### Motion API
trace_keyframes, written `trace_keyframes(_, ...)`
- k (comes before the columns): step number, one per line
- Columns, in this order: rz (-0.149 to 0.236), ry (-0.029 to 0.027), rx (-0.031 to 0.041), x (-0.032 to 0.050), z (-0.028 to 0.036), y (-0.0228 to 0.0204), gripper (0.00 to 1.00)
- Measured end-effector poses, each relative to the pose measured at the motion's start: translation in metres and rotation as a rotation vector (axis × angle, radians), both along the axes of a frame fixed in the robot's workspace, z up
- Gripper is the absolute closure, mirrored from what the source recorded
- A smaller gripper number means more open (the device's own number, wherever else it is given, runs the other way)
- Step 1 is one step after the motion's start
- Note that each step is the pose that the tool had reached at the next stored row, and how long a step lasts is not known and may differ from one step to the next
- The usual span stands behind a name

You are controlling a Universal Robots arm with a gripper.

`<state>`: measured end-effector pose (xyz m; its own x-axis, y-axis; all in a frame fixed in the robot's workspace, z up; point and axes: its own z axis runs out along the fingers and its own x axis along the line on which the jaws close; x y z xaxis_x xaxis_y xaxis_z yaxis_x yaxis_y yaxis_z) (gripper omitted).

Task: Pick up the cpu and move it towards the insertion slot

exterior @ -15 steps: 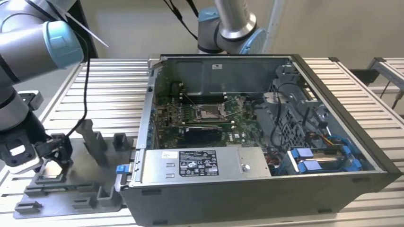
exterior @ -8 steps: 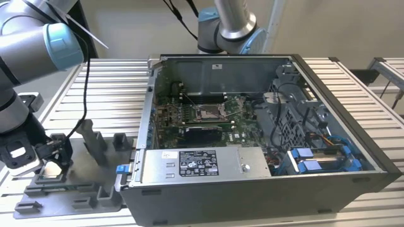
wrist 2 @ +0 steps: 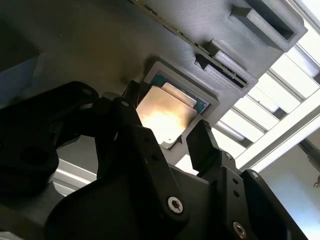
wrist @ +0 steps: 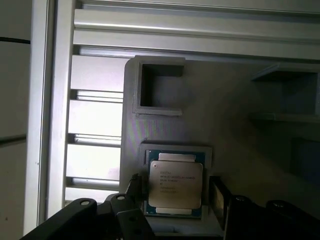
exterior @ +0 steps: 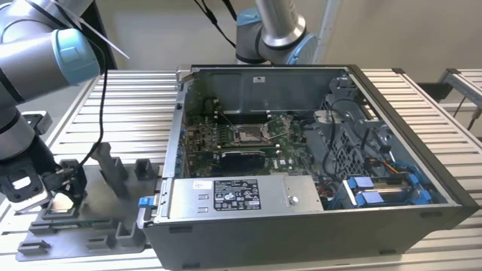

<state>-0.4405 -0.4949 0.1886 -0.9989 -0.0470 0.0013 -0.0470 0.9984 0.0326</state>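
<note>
Exterior view: the arm reaches low at the exterior view's left, claw down over the grey fixture on the slatted bench; the cpu shows as a pale glint just under the claw, seated in the fixture; the open computer case stands to the exterior view's right of the fixture; the insertion slot sits on the green motherboard inside the case, well apart from the cpu. Second wrist view: cpu lies flat in the fixture's square nest; claw is spread, black fingers flanking two opposite edges, just beside them; contact cannot be told. First wrist view: cpu, metal top up with a green rim, lies in the nest between the spread fingers; bench slats run beside the fixture.
</note>
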Motion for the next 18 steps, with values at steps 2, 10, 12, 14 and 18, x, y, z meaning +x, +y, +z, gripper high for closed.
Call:
trace_keyframes(2, 0.0, -0.0001, 0.0, 0.0, -0.0001, 0.0, 0.0)
trace_keyframes(10, 0.0, 0.0, 0.0, 0.0, -0.0005, 0.0, 1.0)
trace_keyframes(12, 0.0, 0.0, 0.0, 0.0, -0.0005, 0.0, 1.0)
trace_keyframes(14, 0.0, 0.0, 0.0, 0.0, -0.0006, 0.0, 1.0)
trace_keyframes(18, 0.0, 0.0, 0.0, 0.0, -0.0009, 0.0, 1.0)
